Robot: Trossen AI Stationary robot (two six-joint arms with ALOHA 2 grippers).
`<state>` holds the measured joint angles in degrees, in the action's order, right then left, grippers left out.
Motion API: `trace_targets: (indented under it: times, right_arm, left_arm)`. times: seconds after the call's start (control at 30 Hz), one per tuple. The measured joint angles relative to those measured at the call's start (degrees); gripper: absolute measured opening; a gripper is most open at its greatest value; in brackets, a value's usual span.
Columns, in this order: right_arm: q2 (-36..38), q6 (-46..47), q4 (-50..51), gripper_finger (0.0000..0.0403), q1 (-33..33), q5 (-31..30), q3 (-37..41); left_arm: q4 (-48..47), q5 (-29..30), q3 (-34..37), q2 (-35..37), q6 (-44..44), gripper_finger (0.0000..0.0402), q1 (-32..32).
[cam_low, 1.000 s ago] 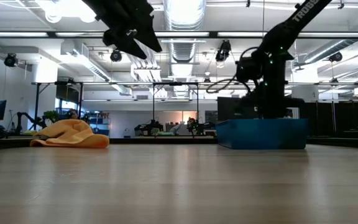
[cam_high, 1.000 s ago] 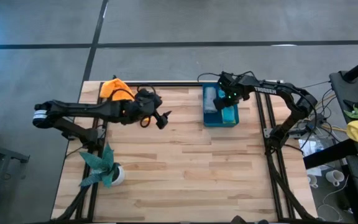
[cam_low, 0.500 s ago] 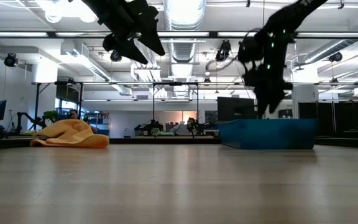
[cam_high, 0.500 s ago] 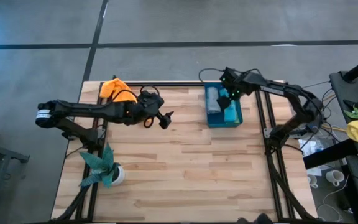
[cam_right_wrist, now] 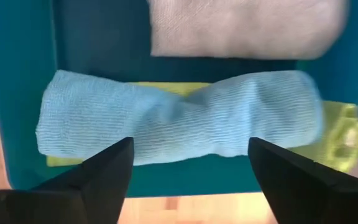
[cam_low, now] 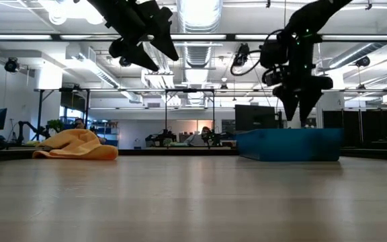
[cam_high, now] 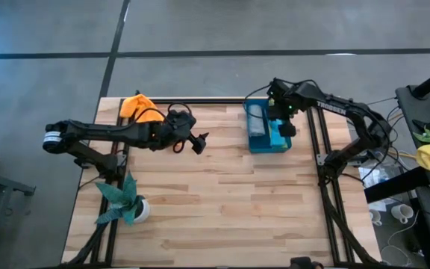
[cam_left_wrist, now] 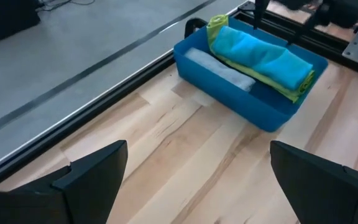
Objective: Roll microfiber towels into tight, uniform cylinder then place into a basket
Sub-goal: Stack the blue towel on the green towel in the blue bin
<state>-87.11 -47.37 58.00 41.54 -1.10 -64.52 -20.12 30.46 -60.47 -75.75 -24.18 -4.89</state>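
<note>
Pale wooden planks run under both my arms, and beyond the table edge lies grey floor. What the next move turns on is the orange towel (cam_high: 137, 104): it lies crumpled at the far corner, behind and to the outer side of my left gripper (cam_high: 197, 142), which points the other way, towards the basket (cam_high: 265, 144). It has no clear long axis yet, being a loose heap rather than a flat cloth. My left arm is by far the nearer one; my right is well apart from it, across the table. My left gripper hangs above the boards with its fingers spread wide, holding and touching nothing. My right gripper (cam_right_wrist: 188, 163) hovers directly over the basket, fingers parted and empty, with the turquoise towel (cam_right_wrist: 179, 118) lying free below between them, its roll running crosswise to my fingers' reach. That roll rests on the lime green towel (cam_right_wrist: 340, 134), and the grey towel (cam_right_wrist: 241, 28) lies just beside it, parallel, against the other wall. I judge three are stowed and the orange one remains.
</note>
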Motion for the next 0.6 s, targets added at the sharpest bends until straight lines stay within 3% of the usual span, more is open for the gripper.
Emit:
trace_targets:
  times: [0.23, 0.4, 0.6]
  right_arm:
    - [-1.54, 0.79, -9.62, 0.038, 0.0, -0.19, 5.99]
    - [-4.46, 0.08, -13.82, 0.0384, 0.45, -1.23, 10.33]
    - [-6.86, 6.31, -12.94, 0.0384, 0.34, -9.56, 11.48]
  left_arm:
    - [0.09, 0.0, 0.09, 0.0, -0.99, 0.0377, -0.04]
    - [0.09, 0.0, 0.46, 0.0, -1.6, 0.0377, -0.04]
    - [0.07, -0.02, 0.87, 0.0, -2.55, 0.0377, -0.02]
